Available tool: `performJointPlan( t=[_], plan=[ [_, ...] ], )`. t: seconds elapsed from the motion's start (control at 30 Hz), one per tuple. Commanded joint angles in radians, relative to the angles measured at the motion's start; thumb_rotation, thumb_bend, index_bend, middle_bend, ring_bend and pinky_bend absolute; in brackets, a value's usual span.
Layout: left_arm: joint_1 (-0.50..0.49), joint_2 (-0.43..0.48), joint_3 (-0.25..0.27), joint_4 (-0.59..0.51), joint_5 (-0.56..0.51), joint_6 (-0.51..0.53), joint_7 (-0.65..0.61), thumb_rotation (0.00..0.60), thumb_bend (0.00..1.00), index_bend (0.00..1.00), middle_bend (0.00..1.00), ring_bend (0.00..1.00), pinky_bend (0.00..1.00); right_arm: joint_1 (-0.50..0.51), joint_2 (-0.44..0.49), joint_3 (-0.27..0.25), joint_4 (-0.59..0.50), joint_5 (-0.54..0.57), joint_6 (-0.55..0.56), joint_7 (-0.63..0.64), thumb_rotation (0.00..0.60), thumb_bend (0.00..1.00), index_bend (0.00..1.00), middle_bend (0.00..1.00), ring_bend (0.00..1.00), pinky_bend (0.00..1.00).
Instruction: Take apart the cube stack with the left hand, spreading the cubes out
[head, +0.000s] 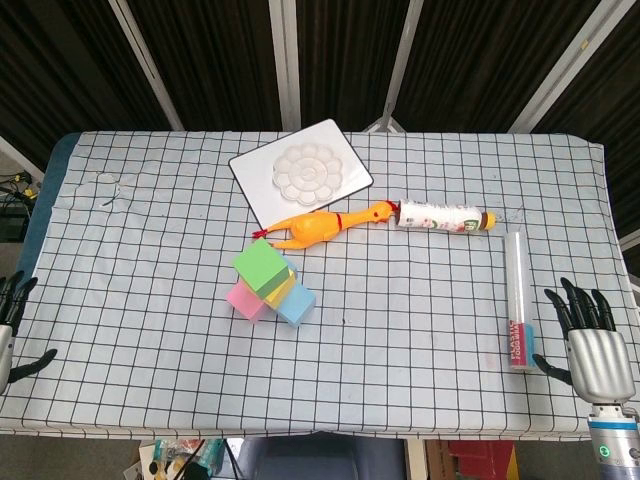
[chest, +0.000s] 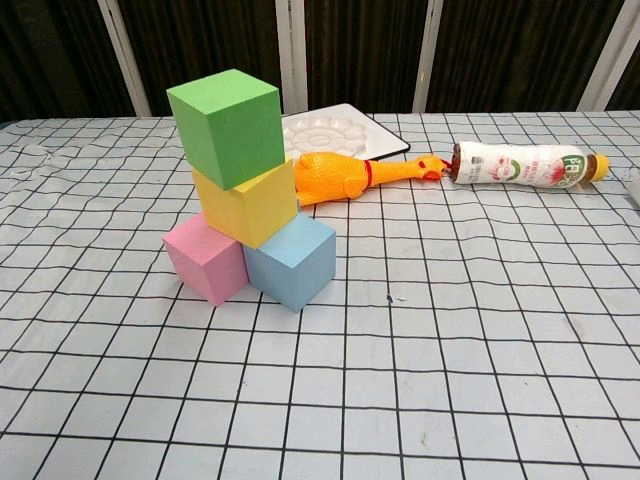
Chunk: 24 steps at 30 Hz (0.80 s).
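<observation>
A cube stack stands left of the table's middle. A green cube (head: 261, 269) (chest: 226, 126) tops a yellow cube (head: 283, 288) (chest: 246, 205), which rests across a pink cube (head: 247, 299) (chest: 205, 258) and a blue cube (head: 297, 305) (chest: 291, 261) sitting side by side. My left hand (head: 12, 322) is at the table's left edge, far from the stack, fingers spread and empty. At the right front corner my right hand (head: 591, 338) is open too, fingers apart. The chest view shows neither hand.
A yellow rubber chicken (head: 325, 224) (chest: 345, 177) lies just behind the stack. A white paint palette (head: 300, 172) (chest: 330, 131) sits further back. A white bottle (head: 442, 216) (chest: 520, 166) lies to the right, and a clear tube (head: 517, 296) lies near my right hand.
</observation>
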<state>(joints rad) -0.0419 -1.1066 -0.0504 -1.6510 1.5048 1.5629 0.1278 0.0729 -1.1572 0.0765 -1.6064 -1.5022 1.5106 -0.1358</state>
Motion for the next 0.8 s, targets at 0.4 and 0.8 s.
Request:
performJointPlan(
  t=[0.4,0.8],
  plan=[
    [0.009,0.004,0.006,-0.005,0.016,0.016,-0.001,0.600,0.14,0.00,0.00,0.00,0.00,-0.001,0.001,-0.003,-0.002,-0.009,0.004,0.003,0.600,0.03,0.14,0.03,0.10,0.05],
    [-0.009,0.009,0.012,0.006,0.017,-0.024,-0.039,0.600,0.14,0.00,0.00,0.00,0.00,0.000,0.009,-0.009,-0.004,-0.016,-0.002,0.010,0.600,0.03,0.14,0.03,0.10,0.05]
  ],
)
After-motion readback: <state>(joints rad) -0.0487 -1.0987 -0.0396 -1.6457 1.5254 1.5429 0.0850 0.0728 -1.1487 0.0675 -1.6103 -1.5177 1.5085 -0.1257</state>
